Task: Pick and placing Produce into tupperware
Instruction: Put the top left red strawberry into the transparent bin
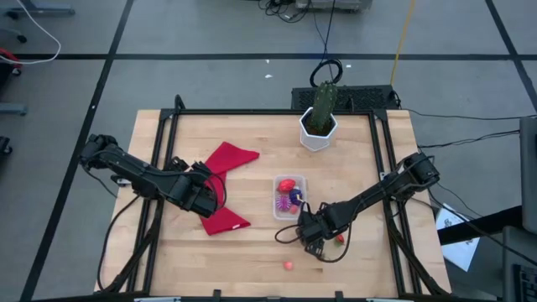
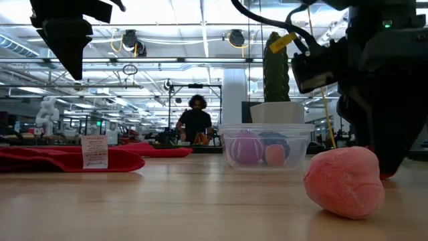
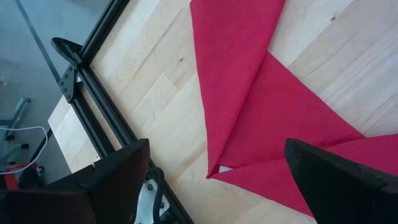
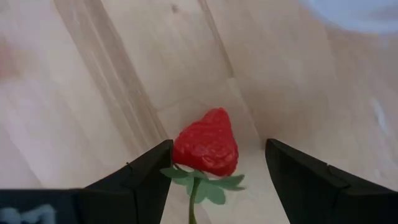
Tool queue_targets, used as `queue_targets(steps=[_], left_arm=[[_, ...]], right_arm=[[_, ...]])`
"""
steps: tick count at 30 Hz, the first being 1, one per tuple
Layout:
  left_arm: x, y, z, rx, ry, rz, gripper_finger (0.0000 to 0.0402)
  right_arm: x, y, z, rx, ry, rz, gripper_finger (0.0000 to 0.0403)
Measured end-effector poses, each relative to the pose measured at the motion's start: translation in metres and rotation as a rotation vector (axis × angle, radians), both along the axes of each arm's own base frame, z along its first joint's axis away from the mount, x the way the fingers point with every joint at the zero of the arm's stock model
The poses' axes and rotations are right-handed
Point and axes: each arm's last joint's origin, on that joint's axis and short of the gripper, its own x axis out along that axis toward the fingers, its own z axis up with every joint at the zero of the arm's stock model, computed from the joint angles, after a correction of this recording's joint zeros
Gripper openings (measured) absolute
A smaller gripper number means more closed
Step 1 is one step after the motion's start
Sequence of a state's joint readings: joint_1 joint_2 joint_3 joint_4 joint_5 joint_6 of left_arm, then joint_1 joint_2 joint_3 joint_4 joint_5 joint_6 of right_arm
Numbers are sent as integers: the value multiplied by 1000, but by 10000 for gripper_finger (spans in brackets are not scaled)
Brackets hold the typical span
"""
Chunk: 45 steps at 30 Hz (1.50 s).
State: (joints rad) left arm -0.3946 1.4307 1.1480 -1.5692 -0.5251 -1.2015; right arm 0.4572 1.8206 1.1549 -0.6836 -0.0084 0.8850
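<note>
A small red toy strawberry (image 4: 206,148) with a green leafy stem lies on the wooden table, in the high view (image 1: 340,238) near the table's right side. My right gripper (image 4: 217,177) is open, low over the table, with one finger on each side of the strawberry. The clear tupperware (image 1: 289,195) stands just beyond it, holding red, purple and pink pieces (image 2: 257,148). A pink piece (image 1: 288,265) lies alone near the table's near edge, large in the low view (image 2: 344,182). My left gripper (image 3: 217,180) hangs open above the red cloth (image 3: 261,106). My right gripper has one finger (image 4: 146,174) right beside the strawberry's side (image 4: 177,152). Whether it touches, I cannot tell. The other finger stands well apart from the strawberry. The strawberry rests on the table.
A white hexagonal pot with a green cactus-like plant (image 1: 319,122) stands at the table's far edge. The red cloth (image 1: 222,189) lies spread left of the tupperware. Black frame rails (image 3: 93,81) run along the table's sides. A person (image 2: 195,120) sits in the room beyond.
</note>
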Motion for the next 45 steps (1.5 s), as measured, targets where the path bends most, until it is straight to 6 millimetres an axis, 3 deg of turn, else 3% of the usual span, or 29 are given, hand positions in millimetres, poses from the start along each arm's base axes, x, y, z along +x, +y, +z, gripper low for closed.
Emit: queue_targets(steps=[45], left_arm=[[0, 0, 0, 0, -2, 3, 379]], right_arm=[[4, 2, 0, 38, -38, 10, 238]])
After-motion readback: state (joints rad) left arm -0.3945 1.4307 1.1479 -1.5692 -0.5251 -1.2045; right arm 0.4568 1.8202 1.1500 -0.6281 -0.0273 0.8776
